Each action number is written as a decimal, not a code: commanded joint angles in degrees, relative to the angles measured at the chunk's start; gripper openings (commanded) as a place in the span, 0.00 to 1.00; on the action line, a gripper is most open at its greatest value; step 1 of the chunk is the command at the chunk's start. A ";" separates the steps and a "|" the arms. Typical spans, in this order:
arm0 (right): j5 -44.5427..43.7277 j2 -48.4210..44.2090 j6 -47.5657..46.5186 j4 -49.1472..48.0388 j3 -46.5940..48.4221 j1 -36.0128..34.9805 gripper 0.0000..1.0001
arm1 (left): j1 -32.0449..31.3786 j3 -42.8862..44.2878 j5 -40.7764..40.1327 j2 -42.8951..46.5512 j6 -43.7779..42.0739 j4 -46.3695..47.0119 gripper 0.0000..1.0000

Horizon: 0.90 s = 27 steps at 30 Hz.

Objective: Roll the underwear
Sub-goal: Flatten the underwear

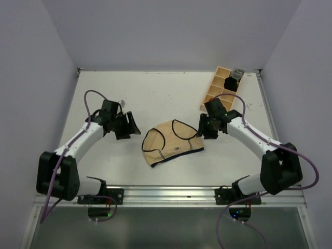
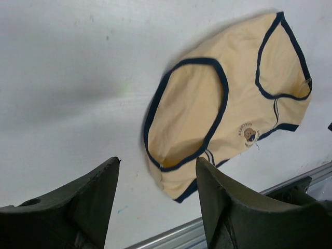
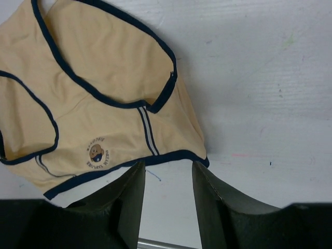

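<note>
The right gripper (image 3: 168, 174) hangs with fingers parted, just short of the dark hem of the underwear (image 3: 104, 88), which lies flat on the white bench (image 3: 270, 78).

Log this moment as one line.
stage: not rolled | tan-beige fabric underwear with dark trim: spread on white table | left gripper: open, empty | right gripper: open, empty

Two white-and-black arms are shown stretched forward from their bases, elbows out to the sides, wrists angled inward toward each other. The left gripper (image 1: 132, 126) is held low with its dark jaws spread apart. The right gripper (image 1: 201, 127) is likewise held low, jaws parted, well apart from the left.
</note>
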<state>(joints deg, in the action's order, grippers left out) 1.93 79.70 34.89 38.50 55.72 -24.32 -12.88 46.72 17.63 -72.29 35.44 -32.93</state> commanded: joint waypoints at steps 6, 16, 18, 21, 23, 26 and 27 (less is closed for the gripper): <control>-1.14 11.61 -4.48 -4.48 4.13 0.32 0.42 | -0.21 13.65 4.08 -24.20 -9.51 12.18 0.61; -4.48 18.21 -7.56 -6.16 6.41 2.08 0.40 | -0.83 17.70 8.47 -32.47 -10.65 17.54 0.59; -4.92 18.12 -8.00 -6.24 6.41 2.25 0.44 | -0.91 18.05 9.00 -33.61 -10.83 18.33 0.58; -5.97 18.99 -8.96 -6.42 6.15 2.69 0.46 | -1.18 19.11 8.91 -35.28 -10.92 18.25 0.57; -6.07 19.61 -9.76 -6.42 5.98 3.13 0.46 | -1.26 19.63 9.26 -36.33 -10.83 18.51 0.56; -4.05 19.35 -12.91 -8.35 5.89 3.13 0.47 | -1.44 20.25 9.71 -37.30 -10.92 18.34 0.55; -3.26 19.18 -13.97 -8.96 5.97 3.13 0.47 | -1.53 20.51 9.97 -37.66 -11.01 18.42 0.55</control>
<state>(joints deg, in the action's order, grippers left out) -1.96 98.65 25.12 32.69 60.03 -21.45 -13.82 65.34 26.79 -108.33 26.30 -16.71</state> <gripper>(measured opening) 0.468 0.551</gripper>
